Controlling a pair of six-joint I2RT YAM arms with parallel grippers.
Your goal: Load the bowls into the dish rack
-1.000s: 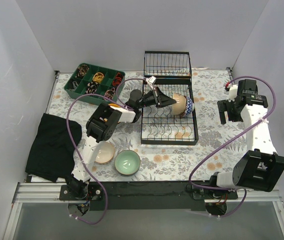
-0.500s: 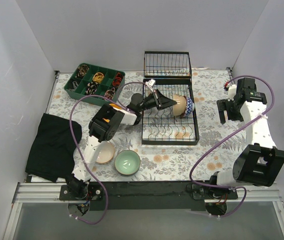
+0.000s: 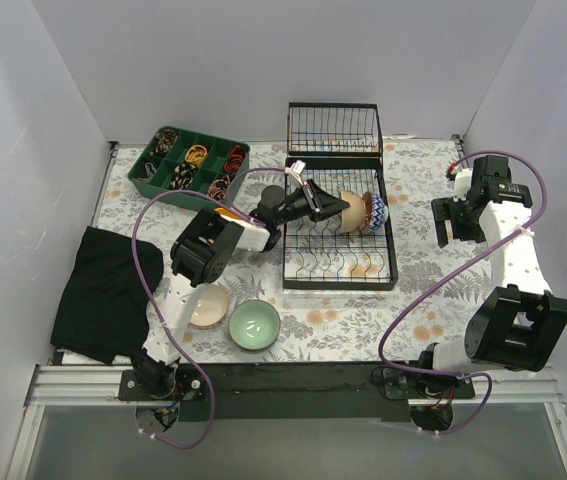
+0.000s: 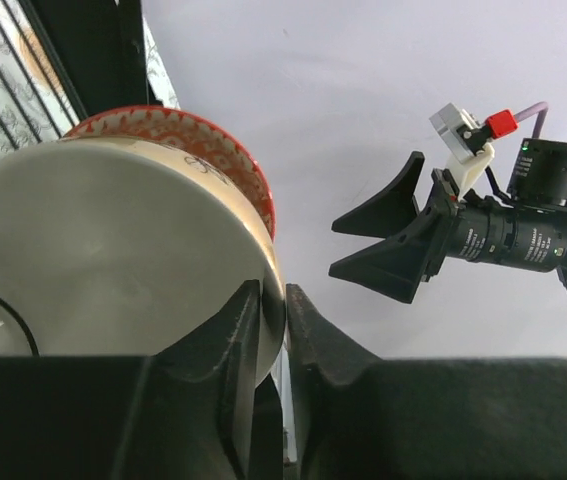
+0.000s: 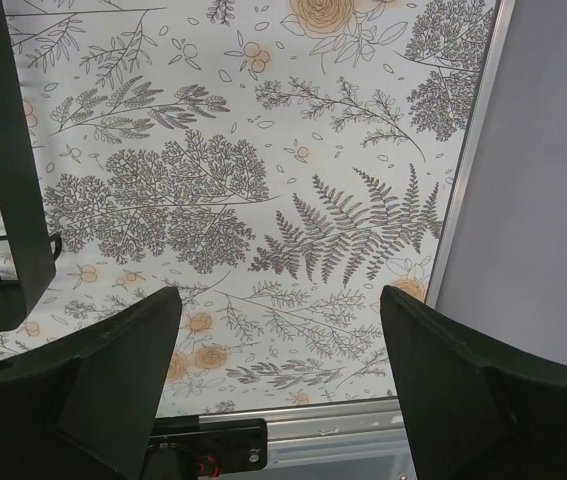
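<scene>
The black wire dish rack (image 3: pixel 338 262) stands in the middle of the table. A pale bowl with a yellowish rim (image 4: pixel 113 240) stands on edge in it, against a patterned bowl, red-and-white inside and blue outside. My left gripper (image 3: pixel 337 205) reaches in from the left, its jaws closed on the pale bowl's rim (image 4: pixel 273 290). A beige bowl (image 3: pixel 206 305) and a mint green bowl (image 3: pixel 254 325) sit on the cloth near the left arm's base. My right gripper (image 3: pixel 455 222) hangs open and empty over the flowered cloth (image 5: pixel 281 300).
A green compartment tray (image 3: pixel 155 185) of small items sits at the back left. A black cloth (image 3: pixel 103 290) lies at the left edge. The rack's wire basket section (image 3: pixel 333 128) stands at the back. White walls enclose the table, and its metal edge (image 5: pixel 363 425) is close to the right gripper.
The left gripper and the pale bowl have shifted slightly left in the rack. The right arm has barely moved.
</scene>
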